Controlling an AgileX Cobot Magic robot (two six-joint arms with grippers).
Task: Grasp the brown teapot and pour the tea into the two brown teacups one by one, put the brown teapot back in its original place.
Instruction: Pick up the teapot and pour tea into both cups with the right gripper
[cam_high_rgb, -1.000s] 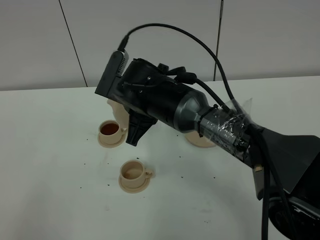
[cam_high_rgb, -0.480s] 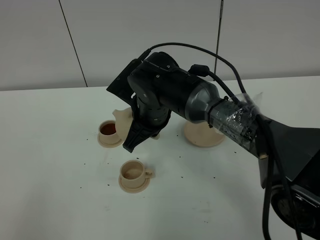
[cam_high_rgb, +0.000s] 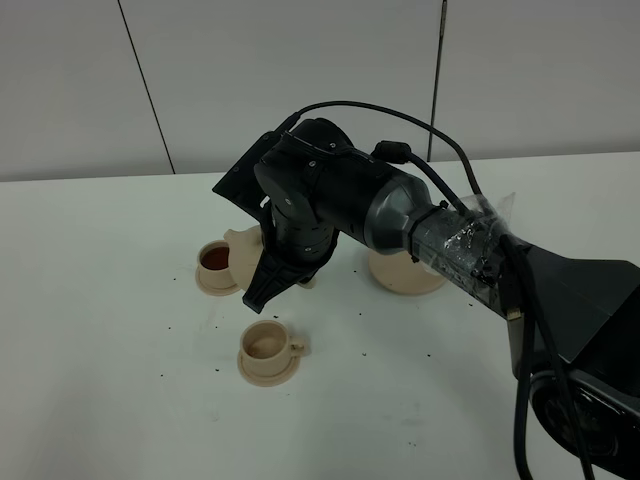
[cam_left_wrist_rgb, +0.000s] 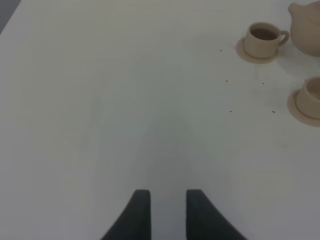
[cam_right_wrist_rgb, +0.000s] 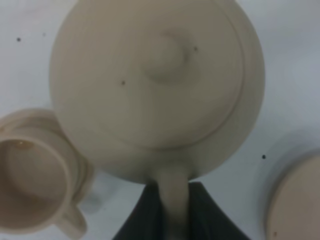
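Right gripper (cam_right_wrist_rgb: 173, 197): closed on loop handle of brown teapot (cam_right_wrist_rgb: 155, 85) | brown teapot: held just beside tea-filled teacup (cam_high_rgb: 216, 262), off wide saucer (cam_high_rgb: 405, 277) | second teacup (cam_high_rgb: 266, 347): positioned nearer camera, apart | left gripper (cam_left_wrist_rgb: 164, 210): fingers parted, nothing held

Black right arm (cam_high_rgb: 310, 195), grey collar (cam_high_rgb: 395, 215), forearm wrapped in clear tape (cam_high_rgb: 465, 250), looping black cable (cam_high_rgb: 345, 103); right tool (cam_high_rgb: 255, 298) tapered, black.
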